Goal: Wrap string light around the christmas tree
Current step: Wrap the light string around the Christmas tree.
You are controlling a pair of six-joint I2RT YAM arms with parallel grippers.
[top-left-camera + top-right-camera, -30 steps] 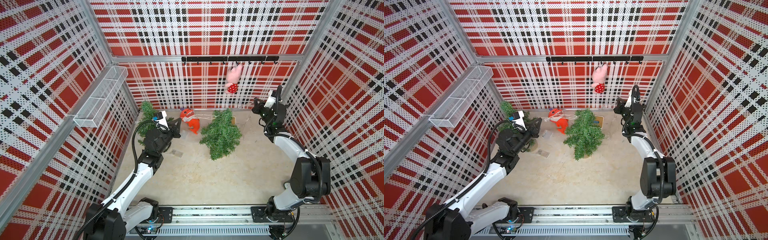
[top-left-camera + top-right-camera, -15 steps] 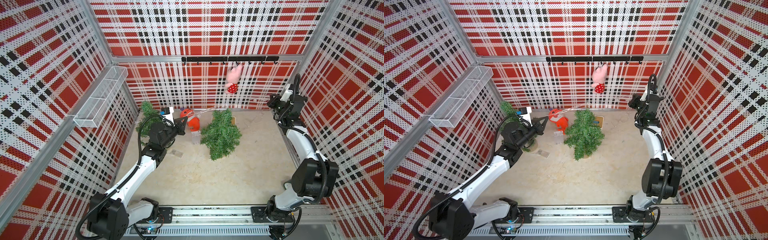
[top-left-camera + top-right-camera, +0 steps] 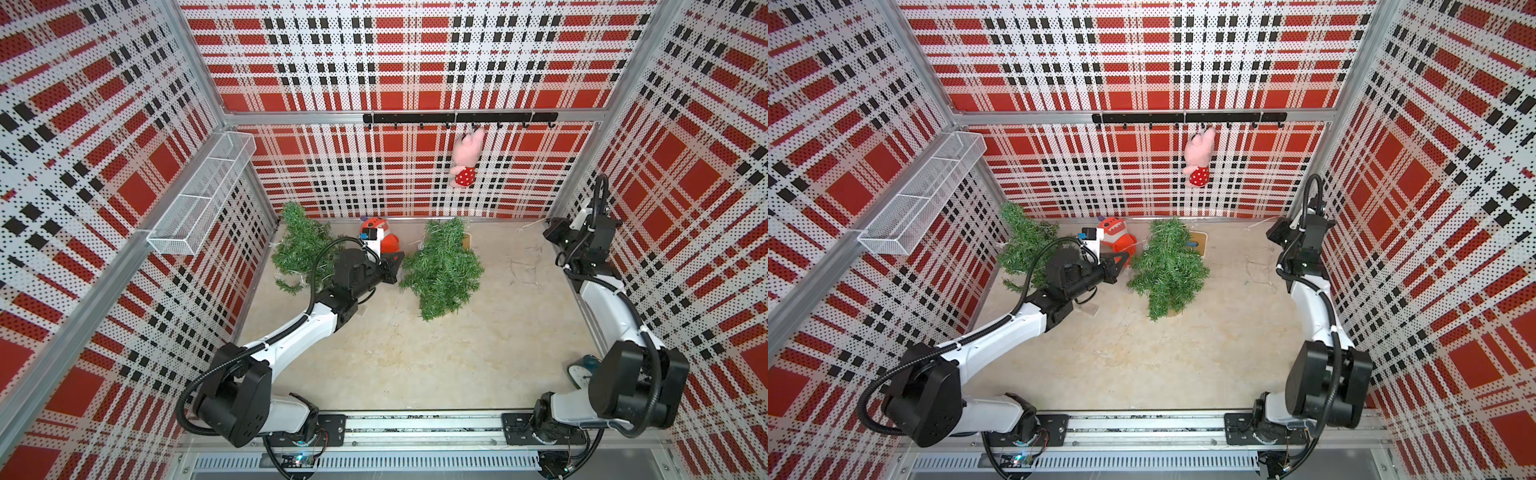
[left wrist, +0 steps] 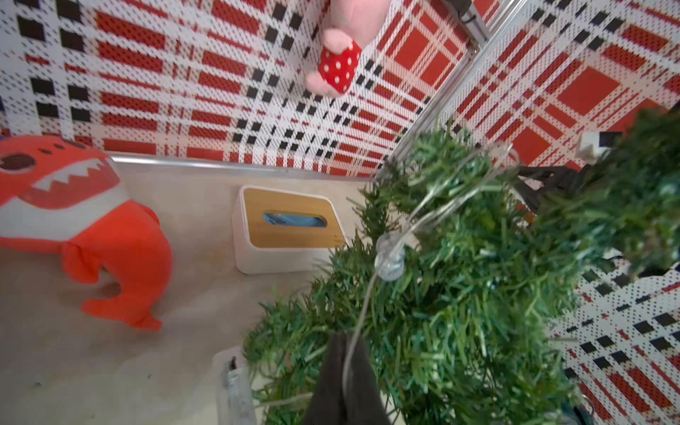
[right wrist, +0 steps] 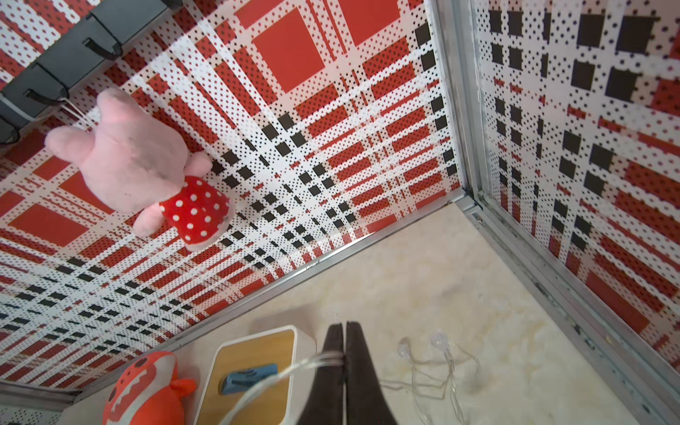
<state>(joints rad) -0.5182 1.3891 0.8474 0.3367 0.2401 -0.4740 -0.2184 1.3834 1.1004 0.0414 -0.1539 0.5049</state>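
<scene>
**Left jaws reach the tree, right jaws swing wide**

Since a second ago the left gripper (image 3: 395, 264) has slid from the orange plush toy (image 3: 384, 241) to the christmas tree (image 3: 442, 270), and the right gripper (image 3: 552, 231) has swung off toward the side wall. Both pairs of jaws are pinched fully together on the wire of the string light (image 4: 390, 257).

From the left jaws, just beside the tree's lower branches, the wire climbs past a clear bulb and over the upper branches. From the right jaws, well apart on the tree's opposite side, it leads back toward the tissue box (image 5: 257, 349) behind the tree. So the string lies across the tree from arm to arm, with the left arm much the nearer for carrying it round. Slack loops lie on the floor beyond the right jaws.

In both top views the span from tree to right gripper is too fine to follow, and completed turns cannot be counted.
</scene>
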